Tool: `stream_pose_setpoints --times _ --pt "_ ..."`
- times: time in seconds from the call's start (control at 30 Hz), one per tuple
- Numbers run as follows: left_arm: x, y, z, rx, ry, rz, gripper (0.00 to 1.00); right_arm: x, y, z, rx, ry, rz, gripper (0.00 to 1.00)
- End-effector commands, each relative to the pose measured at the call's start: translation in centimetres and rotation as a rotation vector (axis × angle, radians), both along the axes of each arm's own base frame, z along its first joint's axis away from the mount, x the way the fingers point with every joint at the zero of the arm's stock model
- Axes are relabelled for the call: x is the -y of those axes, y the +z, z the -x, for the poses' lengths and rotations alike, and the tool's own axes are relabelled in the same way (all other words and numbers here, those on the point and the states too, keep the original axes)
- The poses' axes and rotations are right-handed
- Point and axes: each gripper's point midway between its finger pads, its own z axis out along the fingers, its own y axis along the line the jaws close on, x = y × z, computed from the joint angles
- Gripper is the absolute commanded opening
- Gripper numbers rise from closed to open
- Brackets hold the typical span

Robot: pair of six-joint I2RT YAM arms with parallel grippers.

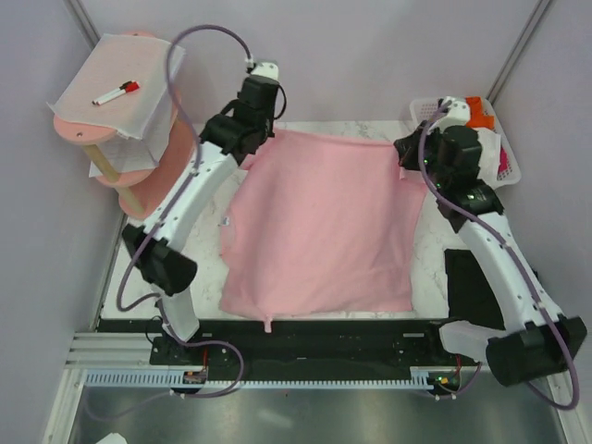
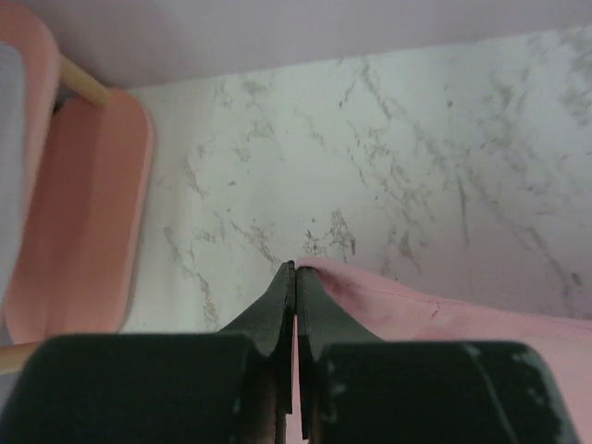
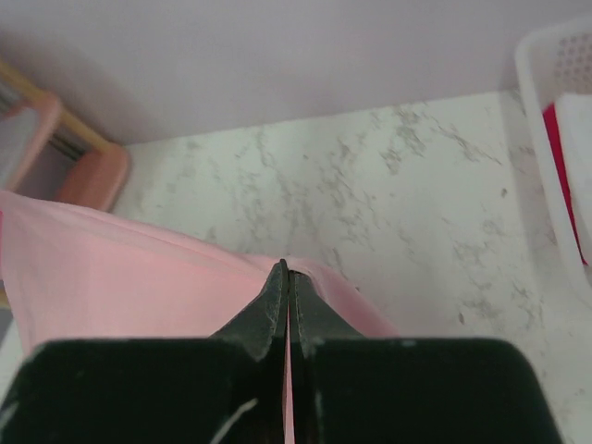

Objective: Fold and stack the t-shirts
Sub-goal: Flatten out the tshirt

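From above, the pink t-shirt [image 1: 319,222] is held up by both grippers, stretched out above the marble table [image 1: 427,264], a soft matte knit with a few shallow ripples, its near hem close to the arms' bases. The left gripper [image 1: 262,137] sits at the shirt's far left corner and the right gripper [image 1: 408,154] at its far right corner, so the step in hand looks like spreading this shirt out over the table. A dark patch on the table's right side, partly under the right arm, is probably the black t-shirt [image 1: 465,282], waiting its turn. A pink rounded shelf [image 1: 139,166] carrying a translucent mesh sheet [image 1: 139,69] and a marker [image 1: 117,92] stands far left, and a white perforated basket [image 1: 507,165] far right. In the left wrist view the black tapered jaws are pressed together on a thin lip of pink cloth [image 2: 444,324], which rises off the veined marble [image 2: 388,157]. In the right wrist view the jaws are likewise clamped on the shirt's edge [image 3: 120,277], the fabric stretching away to the left in a taut, smooth sheet. The next move likely calls for both arms to lower evenly and lay the far edge on the table, keeping the tension equal so the limp cloth does not skew or bunch.
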Motion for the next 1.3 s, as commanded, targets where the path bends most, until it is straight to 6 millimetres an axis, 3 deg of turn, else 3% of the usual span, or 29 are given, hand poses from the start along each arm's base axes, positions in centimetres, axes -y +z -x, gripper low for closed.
stream_pose_setpoints --times 0.0,0.03,0.07,0.13,0.17,0.23,0.27,0.3,0.4,0.43,0.47,0.5,0.53,0.6,0.63,0.67,0.73,0.77,0.83,0.93,1.03,1.1,1.27 --pt "-0.6 -9.7 -5.9 -0.189 0.058 -0.154 0.02 2.0 -6.4 -6.7 -0.084 -0.153 0.105 0.0" --pt "-0.8 -11.5 -7.2 -0.223 0.06 -0.144 0.02 1.9 -8.0 -8.1 -0.11 -0.161 0.121 0.0" --pt "-0.4 -15.1 -9.0 -0.274 0.068 -0.163 0.02 1.6 -11.1 -10.7 -0.161 -0.167 0.143 0.0" --pt "-1.1 -18.0 -10.9 -0.317 0.086 -0.151 0.02 1.9 -14.1 -13.5 -0.213 -0.208 0.182 0.0" --pt "-0.9 -20.5 -12.3 -0.344 0.095 -0.148 0.02 1.7 -16.6 -16.1 -0.243 -0.225 0.203 0.0" --pt "-1.7 -22.3 -13.7 -0.363 0.112 -0.129 0.02 2.0 -19.0 -18.8 -0.27 -0.256 0.24 0.0" --pt "-1.6 -21.7 -14.5 -0.337 0.11 -0.11 0.02 1.6 -20.9 -21.2 -0.289 -0.256 0.258 0.0" --pt "-1.6 -23.5 -15.1 -0.359 0.107 -0.115 0.02 1.6 -21.6 -22.3 -0.295 -0.261 0.271 0.0" --pt "-2.7 -23.2 -17.0 -0.308 0.126 -0.093 0.04 1.9 -23.3 -25.7 -0.303 -0.298 0.28 0.0" --pt "-3.3 -22.6 -17.9 -0.276 0.137 -0.064 0.21 2.0 -23.5 -26.3 -0.3 -0.307 0.273 0.0" --pt "-3.6 -22.2 -18.1 -0.263 0.147 -0.05 0.47 2.2 -23.3 -27.1 -0.286 -0.331 0.256 0.03" --pt "-4.1 -21.7 -18.3 -0.248 0.162 -0.04 0.92 2.5 -23.0 -27.5 -0.278 -0.338 0.245 0.09" --pt "-4.6 -20.0 -18.2 -0.218 0.18 -0.026 1.0 2.5 -22.4 -27.8 -0.258 -0.341 0.235 0.13" --pt "-4.7 -19.3 -17.7 -0.207 0.188 -0.028 1.0 2.4 -20.8 -27.5 -0.221 -0.331 0.217 0.28" --pt "-4.8 -16.9 -17.2 -0.174 0.177 -0.006 1.0 2.1 -19.6 -27.6 -0.176 -0.32 0.202 0.31" --pt "-4.7 -18.1 -16.6 -0.2 0.168 -0.01 1.0 2.2 -18.8 -26.5 -0.163 -0.315 0.195 0.57" --pt "-4.1 -18.0 -15.7 -0.209 0.131 0.01 1.0 2.4 -19.0 -25.1 -0.15 -0.309 0.189 0.89" --pt "-4.2 -18.9 -14.7 -0.237 0.129 0.002 1.0 2.4 -17.1 -24.5 -0.117 -0.311 0.176 0.98" --pt "-4.1 -20.2 -14.2 -0.266 0.127 0.007 1.0 2.8 -17.1 -23.8 -0.125 -0.315 0.187 0.98" --pt "-4.0 -23.8 -13.2 -0.345 0.128 0.005 0.95 3.1 -17.5 -23.4 -0.167 -0.315 0.208 0.98" --pt "-3.7 -26.9 -12.3 -0.41 0.124 0.015 0.93 3.7 -19.3 -23.7 -0.229 -0.318 0.199 0.95" --pt "-3.8 -28.9 -11.9 -0.448 0.126 0.018 0.93 4.4 -21.6 -24.0 -0.292 -0.304 0.186 0.94" --pt "-3.7 -30.8 -11.3 -0.483 0.126 0.028 0.92 5.3 -24.4 -24.3 -0.355 -0.285 0.209 0.89"
